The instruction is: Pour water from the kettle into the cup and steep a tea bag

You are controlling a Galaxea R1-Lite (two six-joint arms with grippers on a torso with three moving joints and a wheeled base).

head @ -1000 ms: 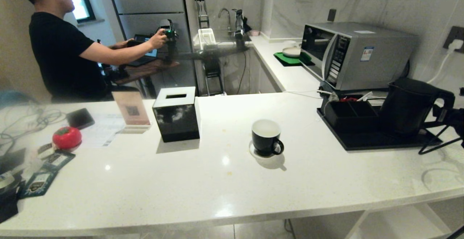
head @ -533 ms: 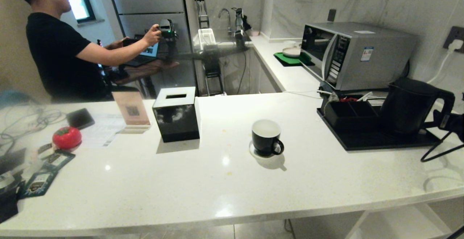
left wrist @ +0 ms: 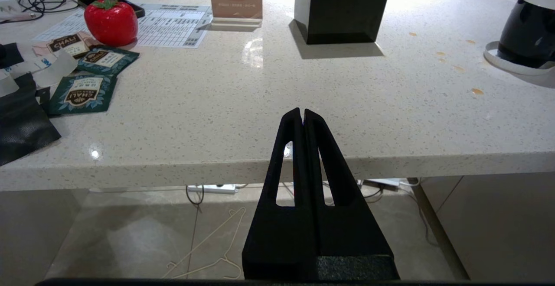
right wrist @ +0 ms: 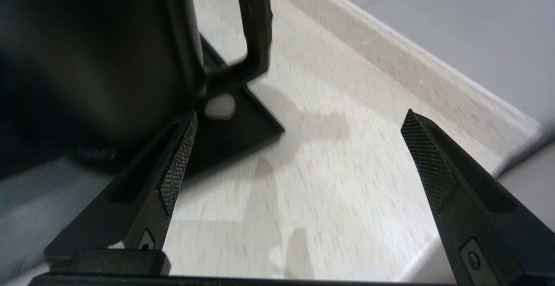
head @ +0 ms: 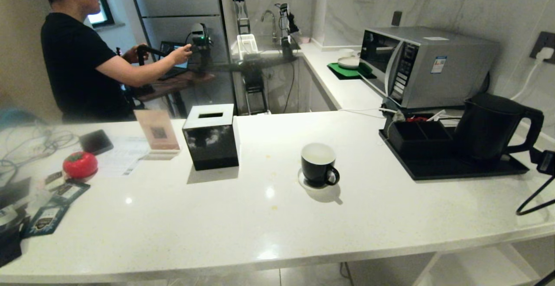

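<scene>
1. Two tools, one job: your right tool [right wrist: 295, 164] hangs spread wide and empty just beside the kettle [head: 488, 125], low at the foot of its loop handle [right wrist: 256, 26], while your left tool [left wrist: 302, 117] sits clenched on nothing, parked off the near edge of the table [left wrist: 277, 104].
2. The relation that counts: the handle's grip bar runs upright and lies ahead of the right tool and off toward one finger [right wrist: 175, 169], not between the two. You would judge that the tool must shift across and rise before it can close round the bar.
3. The right tool is far the nearer to the kettle. The cup [head: 319, 164] stands well away from it, past the black tray [head: 433, 171] that carries the kettle, and nearer the left tool's side.
4. What the views divide: the head view gives you kettle, tray and cup in one sweep, but only a sliver of the right tool at its edge. The right wrist view alone shows the open gap and the handle's offset. The left wrist view shows teal packets [left wrist: 82, 95] lying ahead of the left tool. No loose tea bag shows in any view.
</scene>
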